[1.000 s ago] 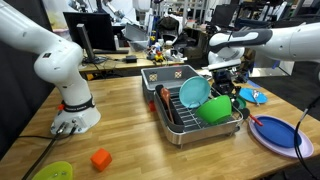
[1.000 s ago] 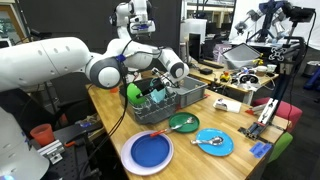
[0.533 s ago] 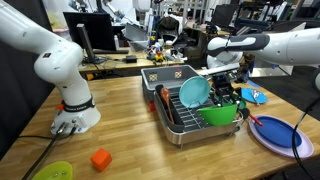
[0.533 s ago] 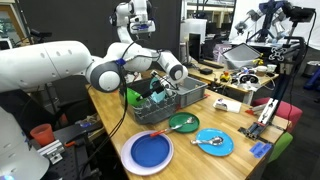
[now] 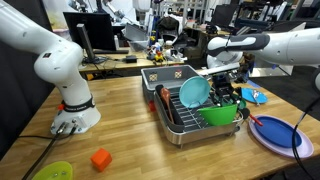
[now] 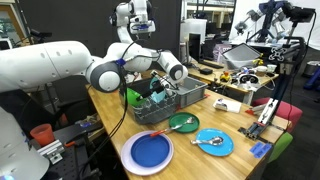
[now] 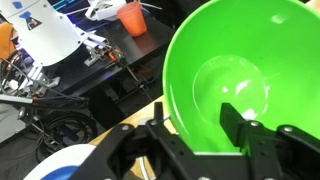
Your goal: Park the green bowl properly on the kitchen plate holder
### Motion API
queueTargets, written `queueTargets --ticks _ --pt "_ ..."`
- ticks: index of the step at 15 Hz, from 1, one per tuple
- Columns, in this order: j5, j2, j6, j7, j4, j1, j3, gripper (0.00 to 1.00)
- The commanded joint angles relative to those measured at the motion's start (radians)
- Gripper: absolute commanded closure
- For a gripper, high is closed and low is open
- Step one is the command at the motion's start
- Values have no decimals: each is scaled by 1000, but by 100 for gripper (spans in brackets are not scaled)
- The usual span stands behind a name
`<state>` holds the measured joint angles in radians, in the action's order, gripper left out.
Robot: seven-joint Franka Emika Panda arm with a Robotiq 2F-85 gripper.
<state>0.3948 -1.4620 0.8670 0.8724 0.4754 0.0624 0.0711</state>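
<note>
The green bowl (image 5: pixel 218 113) rests in the near end of the kitchen plate holder (image 5: pixel 180 131), a dark wire rack on a grey tray, beside an upright teal dish (image 5: pixel 193 92). My gripper (image 5: pixel 228 93) hangs just over the bowl. In the wrist view the bowl (image 7: pixel 230 60) fills the right half of the frame, and the gripper (image 7: pixel 193 120) straddles its rim, one finger inside and one outside. The jaws are open with a small gap to the rim. From the opposite side, the bowl (image 6: pixel 134 94) shows at the end of the rack (image 6: pixel 182 98), partly behind the arm.
A big blue plate (image 5: pixel 272 132) lies close beside the rack, seen also as the blue plate (image 6: pixel 148 152). A flat green plate (image 6: pixel 183 123) and a light-blue plate with a spoon (image 6: pixel 214 142) lie nearby. An orange block (image 5: pixel 100 158) and a yellow-green plate (image 5: pixel 52 171) sit near the front edge.
The jaws have opened from a tight grip on the bowl's rim. The bowl dropped from a tilted pose to sit lower in the rack. Only the jaws moved in the last half second.
</note>
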Motion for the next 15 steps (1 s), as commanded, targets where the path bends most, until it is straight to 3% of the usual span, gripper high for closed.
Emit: queueTargets --ticks 1,2,4,15 --pt "-32 -13 2 -19 -70 4 14 8" --pt "-46 -15 11 -28 -108 10 10 2" --pt "-72 -1 37 -43 -162 18 6 0" --pt "-202 178 428 -175 -125 -3 -5 0"
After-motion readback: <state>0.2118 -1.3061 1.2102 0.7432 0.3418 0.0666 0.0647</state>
